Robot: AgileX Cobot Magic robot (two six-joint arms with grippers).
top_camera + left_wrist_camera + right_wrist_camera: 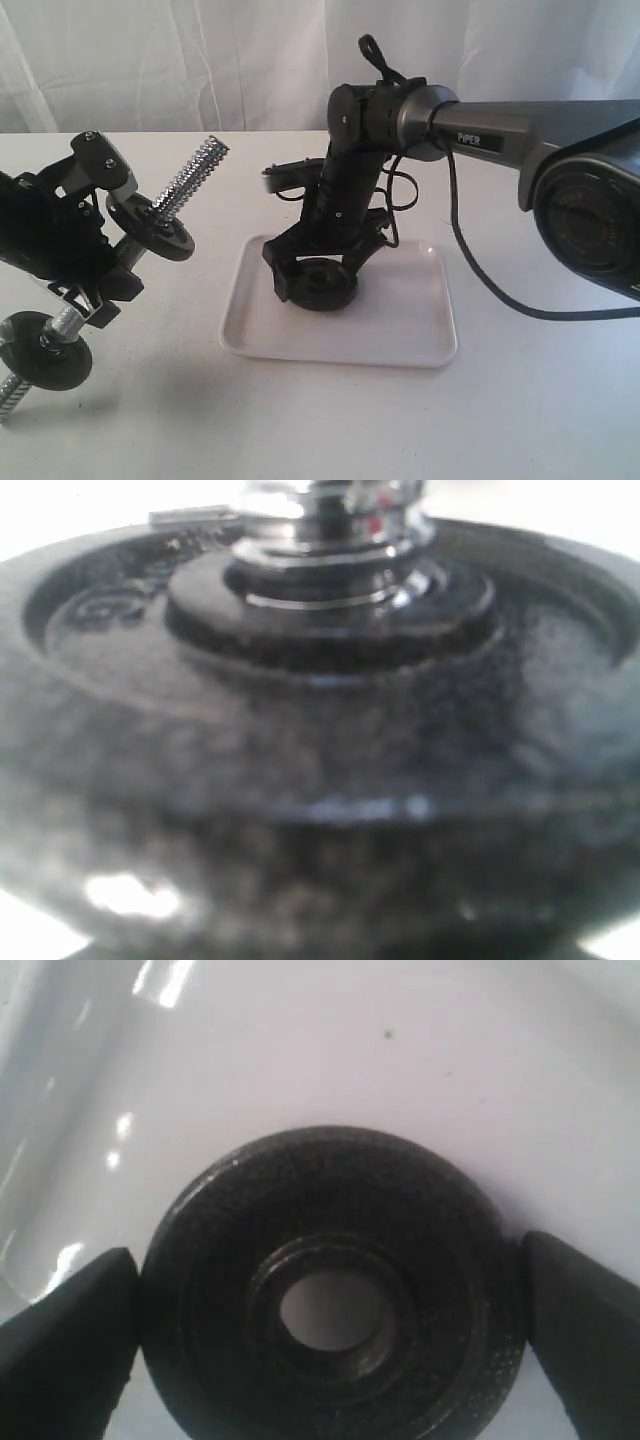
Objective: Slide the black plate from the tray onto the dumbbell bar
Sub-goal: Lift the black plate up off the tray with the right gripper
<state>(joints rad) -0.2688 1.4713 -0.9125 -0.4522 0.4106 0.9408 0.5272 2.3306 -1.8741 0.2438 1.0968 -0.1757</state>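
The black plate (322, 286) lies in the white tray (400, 352), toward its back left. My right gripper (316, 272) reaches down over it. In the right wrist view the fingers (80, 1332) press against both edges of the black plate (330, 1185), and white tray shows through its hole. My left gripper (92, 282) is shut on the knurled middle of the dumbbell bar (196, 172), held tilted above the table on the left. The bar carries two black discs (152, 228) and its threaded end points up and right. The left wrist view is filled by one disc (320, 780) and a chrome collar nut (330, 525).
The right arm (520, 135) stretches in from the right, and its black cable (480, 282) hangs down to the white table (520, 420). A white curtain (200, 60) closes the back. The bar's lower threaded end (8, 392) sits near the table's left edge.
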